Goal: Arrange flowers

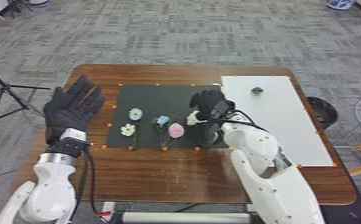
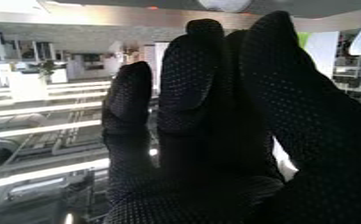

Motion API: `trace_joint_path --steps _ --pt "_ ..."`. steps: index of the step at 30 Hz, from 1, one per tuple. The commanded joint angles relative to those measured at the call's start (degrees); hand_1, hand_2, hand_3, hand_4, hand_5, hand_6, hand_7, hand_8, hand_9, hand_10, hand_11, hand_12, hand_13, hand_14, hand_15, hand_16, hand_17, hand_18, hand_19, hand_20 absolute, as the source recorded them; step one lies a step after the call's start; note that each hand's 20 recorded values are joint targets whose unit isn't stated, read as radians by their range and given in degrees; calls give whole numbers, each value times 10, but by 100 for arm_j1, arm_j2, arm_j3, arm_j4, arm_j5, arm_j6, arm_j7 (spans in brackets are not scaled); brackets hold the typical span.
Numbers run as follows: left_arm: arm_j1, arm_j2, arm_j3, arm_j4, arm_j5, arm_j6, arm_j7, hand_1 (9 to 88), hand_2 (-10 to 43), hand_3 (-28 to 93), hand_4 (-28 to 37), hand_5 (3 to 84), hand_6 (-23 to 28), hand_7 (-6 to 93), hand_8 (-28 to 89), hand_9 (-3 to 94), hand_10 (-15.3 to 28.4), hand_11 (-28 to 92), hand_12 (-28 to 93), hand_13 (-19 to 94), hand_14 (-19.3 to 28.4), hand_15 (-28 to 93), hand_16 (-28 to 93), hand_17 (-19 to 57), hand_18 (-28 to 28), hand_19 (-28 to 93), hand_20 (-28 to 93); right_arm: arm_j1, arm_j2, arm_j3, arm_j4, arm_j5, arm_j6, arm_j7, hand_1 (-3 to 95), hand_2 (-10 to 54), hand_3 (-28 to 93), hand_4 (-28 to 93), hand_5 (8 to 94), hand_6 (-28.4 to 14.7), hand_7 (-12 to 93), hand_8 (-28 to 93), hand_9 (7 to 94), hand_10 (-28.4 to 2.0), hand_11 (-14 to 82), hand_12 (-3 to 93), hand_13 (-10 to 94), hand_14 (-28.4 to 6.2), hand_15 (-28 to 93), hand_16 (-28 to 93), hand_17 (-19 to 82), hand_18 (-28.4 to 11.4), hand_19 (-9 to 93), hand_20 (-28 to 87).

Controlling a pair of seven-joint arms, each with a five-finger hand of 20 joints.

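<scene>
Pink flower (image 1: 176,131) points away, stem nearest; left robot hand (image 1: 68,112) released, right (image 1: 214,102) can't tell.

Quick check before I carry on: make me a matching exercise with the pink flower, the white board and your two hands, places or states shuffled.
1. Pink flower
2. White board
3. Left hand
4. Right hand

A. over the right part of the black mat
B. lying on the black mat, to the right of a blue flower
C. fingers straight, left of the black mat
D. flat on the table, right of the black mat

Pairs: 1-B, 2-D, 3-C, 4-A
</scene>
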Motion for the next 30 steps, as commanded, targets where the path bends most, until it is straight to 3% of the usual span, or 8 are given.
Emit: trace_joint_path --steps 1,7,11,16,19,27,30 --pt "-13 -13 13 -14 -16 69 -4 260 79 723 -283 409 68 104 -86 334 128 163 98 258 147 193 -10 -72 149 330 97 10 38 108 -167 139 217 197 526 -95 722 -283 597 -1 180 -129 635 -109 171 187 664 -43 599 427 364 -197 795 443" --pt "18 -1 1 -61 -11 79 72 258 85 719 -283 409 69 105 -86 335 129 163 97 257 148 194 -10 -72 149 330 97 626 256 578 364 454 664 664 487 -95 748 -283 575 -6 164 -121 604 -111 147 180 659 -55 636 383 365 -199 801 443" --pt "51 -7 -23 -76 5 81 139 255 90 720 -283 410 69 105 -87 336 128 164 97 258 147 194 -11 -72 149 329 97 1060 443 983 858 376 632 665 518 -95 747 -282 567 9 172 -124 584 -82 128 166 660 -47 683 374 369 -192 824 450" --pt "67 20 -43 -96 14 76 177 253 92 720 -283 413 69 105 -88 337 128 164 96 260 148 194 -12 -72 150 329 97 1527 729 1017 1160 44 -382 1220 507 -95 755 -282 517 3 149 -122 529 -84 87 146 653 -58 695 376 367 -196 829 454" --pt "33 46 -27 -93 12 93 193 252 94 719 -283 413 69 105 -88 337 128 164 95 260 148 194 -13 -71 150 328 96 1707 737 1052 1381 64 -836 1465 476 -95 767 -283 481 -22 110 -100 495 -117 66 144 647 -74 723 317 361 -208 830 454" --pt "-122 54 89 -39 43 162 199 251 96 721 -283 417 70 106 -88 339 128 165 95 263 145 193 -15 -70 149 328 96 1732 527 1168 1747 183 -1085 1390 469 -95 769 -283 448 -31 99 -96 461 -118 59 133 638 -84 730 304 356 -214 830 447" --pt "-251 60 167 17 62 180 126 252 99 721 -283 422 70 105 -89 344 127 164 92 264 126 168 -26 -67 148 325 94 1749 457 1193 1873 59 -1139 1232 475 -95 764 -283 456 -28 104 -97 468 -111 65 132 639 -86 728 299 355 -213 829 443"
